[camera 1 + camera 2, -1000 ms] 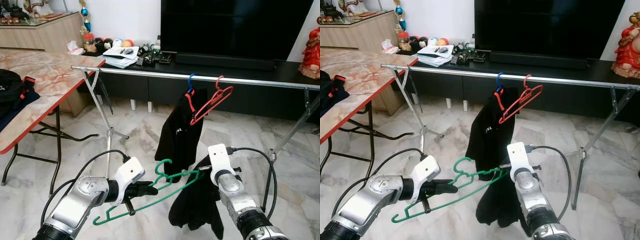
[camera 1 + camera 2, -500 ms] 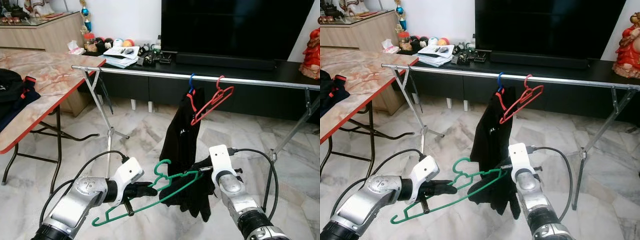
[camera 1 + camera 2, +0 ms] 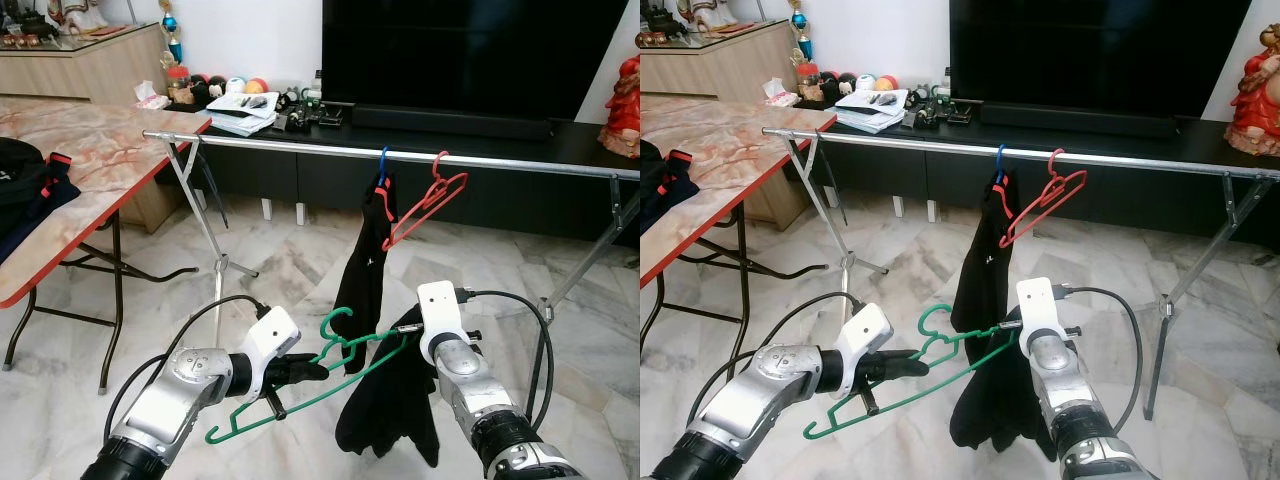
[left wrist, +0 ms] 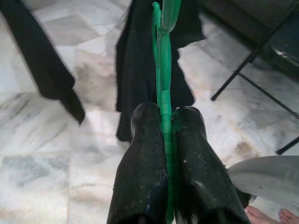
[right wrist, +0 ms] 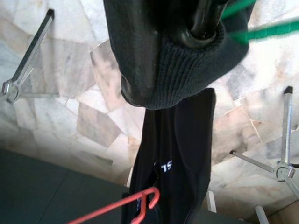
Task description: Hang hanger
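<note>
A green plastic clothes hanger (image 3: 300,385) sits low in the centre of the left eye view, held well below and in front of a long silver metal clothes rail (image 3: 300,147) that runs across the upper half of the frame. The left gripper (image 3: 312,370), at lower centre-left, is clamped tight on the hanger's left shoulder; in the left wrist view its black fingers (image 4: 142,186) press the green bar from both sides. The hanger's long axis slants from lower left up toward the right, where a black knitted garment (image 3: 390,405) droops from its far end. The right gripper (image 3: 408,332), at lower centre-right, holds that cloth at the hanger's far end, its fingers partly covered by the knitted cuff. The hook curls upward just above the left gripper. Judging from this, the left arm must carry the hook up and forward to the rail, probably left of the blue hanger with dark clothing (image 3: 365,260) and the bare red hanger (image 3: 425,205) already there.
</note>
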`<state>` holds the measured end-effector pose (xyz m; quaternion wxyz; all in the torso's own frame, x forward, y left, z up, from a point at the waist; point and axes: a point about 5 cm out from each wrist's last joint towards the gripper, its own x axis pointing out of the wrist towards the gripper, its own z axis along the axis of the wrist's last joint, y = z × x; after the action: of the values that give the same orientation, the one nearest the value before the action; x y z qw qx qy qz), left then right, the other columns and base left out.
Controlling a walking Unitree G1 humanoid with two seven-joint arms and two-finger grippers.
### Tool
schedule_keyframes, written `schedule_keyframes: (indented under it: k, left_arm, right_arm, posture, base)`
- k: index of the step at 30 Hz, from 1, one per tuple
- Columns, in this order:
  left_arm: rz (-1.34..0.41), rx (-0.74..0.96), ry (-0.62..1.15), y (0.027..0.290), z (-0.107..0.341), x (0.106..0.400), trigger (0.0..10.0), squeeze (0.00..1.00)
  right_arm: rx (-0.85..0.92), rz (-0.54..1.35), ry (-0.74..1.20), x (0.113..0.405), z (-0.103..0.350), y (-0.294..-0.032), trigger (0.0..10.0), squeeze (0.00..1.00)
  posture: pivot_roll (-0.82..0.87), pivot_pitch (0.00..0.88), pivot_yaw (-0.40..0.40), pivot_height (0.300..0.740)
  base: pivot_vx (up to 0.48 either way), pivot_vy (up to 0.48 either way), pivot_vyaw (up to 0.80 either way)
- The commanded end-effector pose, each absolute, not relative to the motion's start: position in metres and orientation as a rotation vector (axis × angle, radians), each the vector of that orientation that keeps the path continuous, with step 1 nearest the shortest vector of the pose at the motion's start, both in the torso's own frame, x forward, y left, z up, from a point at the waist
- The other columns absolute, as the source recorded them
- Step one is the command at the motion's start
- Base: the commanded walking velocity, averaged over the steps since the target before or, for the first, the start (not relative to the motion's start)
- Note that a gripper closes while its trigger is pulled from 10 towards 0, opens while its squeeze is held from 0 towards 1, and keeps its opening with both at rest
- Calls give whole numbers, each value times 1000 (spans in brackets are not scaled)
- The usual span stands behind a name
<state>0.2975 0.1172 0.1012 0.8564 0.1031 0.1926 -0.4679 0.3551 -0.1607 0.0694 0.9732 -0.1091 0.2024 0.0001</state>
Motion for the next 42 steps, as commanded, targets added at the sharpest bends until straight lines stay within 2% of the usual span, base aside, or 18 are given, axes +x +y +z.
schedule_keyframes:
  k: [1,6,15,26,34,42]
  left_arm:
    - [-928,235,378,123,106,305,10000,0]
    - [-887,251,372,124,104,309,10000,0]
    - [-986,195,337,114,107,304,10000,0]
    - [-1059,153,353,117,109,297,10000,0]
    - [-913,236,369,127,102,311,10000,0]
    - [-868,228,343,128,105,315,10000,0]
  right_arm:
    - [-190,3,371,359,79,-157,10000,0]
    - [-185,0,360,359,83,-157,10000,0]
    - [-180,79,342,352,91,-150,10000,0]
    - [-161,98,293,354,108,-148,10000,0]
    - [42,91,268,346,126,-140,10000,0]
    - [3,62,333,325,113,-150,10000,0]
  posture:
    - [100,0,30,740]
    - [94,0,34,740]
    - [86,0,33,740]
    - [91,0,29,740]
    - [88,0,28,740]
    - [71,3,30,740]
  base:
    - [0,0,0]
    - [0,0,0]
    - [0,0,0]
    - [0,0,0]
    - [0,0,0]
    - [0,0,0]
